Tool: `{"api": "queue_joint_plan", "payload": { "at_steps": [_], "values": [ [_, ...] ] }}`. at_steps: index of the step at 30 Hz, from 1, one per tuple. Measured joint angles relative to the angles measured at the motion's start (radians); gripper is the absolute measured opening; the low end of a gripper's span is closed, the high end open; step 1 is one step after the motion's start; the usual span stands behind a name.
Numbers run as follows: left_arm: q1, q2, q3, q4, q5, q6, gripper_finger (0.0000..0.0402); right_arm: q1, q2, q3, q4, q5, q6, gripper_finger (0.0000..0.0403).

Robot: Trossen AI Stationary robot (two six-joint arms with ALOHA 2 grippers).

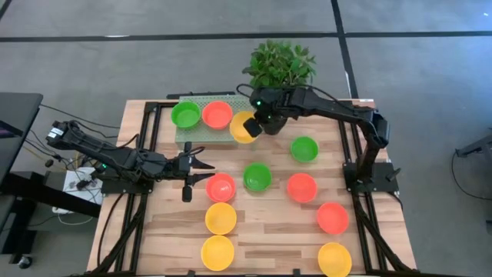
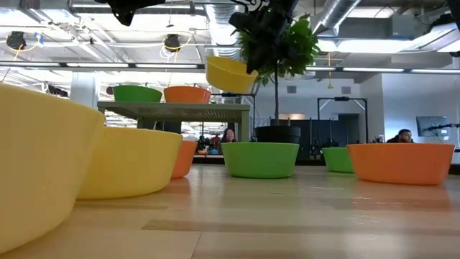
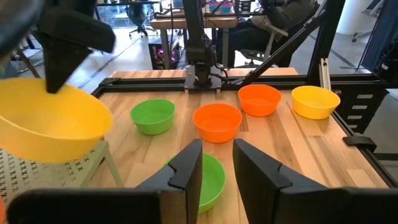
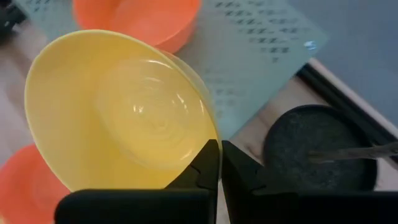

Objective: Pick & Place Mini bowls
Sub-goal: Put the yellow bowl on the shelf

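Observation:
My right gripper (image 1: 256, 125) is shut on a yellow mini bowl (image 1: 243, 128), held in the air by the right end of the raised perforated platform (image 1: 201, 129). The low view shows this bowl (image 2: 230, 73) well above the table. A green bowl (image 1: 185, 115) and a red-orange bowl (image 1: 217, 115) sit on the platform. My left gripper (image 1: 203, 170) is open and high over the table's left side, pointing right toward a green bowl (image 3: 212, 179); it touches nothing. My right gripper pinches the yellow bowl's rim (image 4: 210, 135), one finger (image 4: 200, 169) inside the bowl and the other outside. The fingers come from above. The bowl is lifted clear and tilted, hanging beside and below the fingers.
Several more bowls rest on the wood: red-orange (image 1: 221, 187), green (image 1: 257, 177), red-orange (image 1: 301, 187), green (image 1: 304, 149), red-orange (image 1: 332, 218), yellow (image 1: 221, 218), yellow (image 1: 217, 252), yellow (image 1: 334, 259). A black plant pot (image 4: 317, 146) with a leafy plant (image 1: 280, 65) stands right behind my right gripper.

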Motion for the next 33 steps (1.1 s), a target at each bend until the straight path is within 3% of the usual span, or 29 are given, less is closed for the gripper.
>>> {"api": "queue_joint_plan", "payload": {
  "at_steps": [11, 33],
  "values": [
    [0.000, 0.000, 0.000, 0.007, 0.000, 0.000, 0.0092, 0.046, 0.019, 0.000, -0.003, 0.075, 0.012, 0.0002],
    [0.000, 0.003, 0.002, 0.023, 0.000, -0.003, 0.0092, 0.033, 0.081, -0.018, 0.009, 0.038, 0.042, 0.0024]
  ]
}}
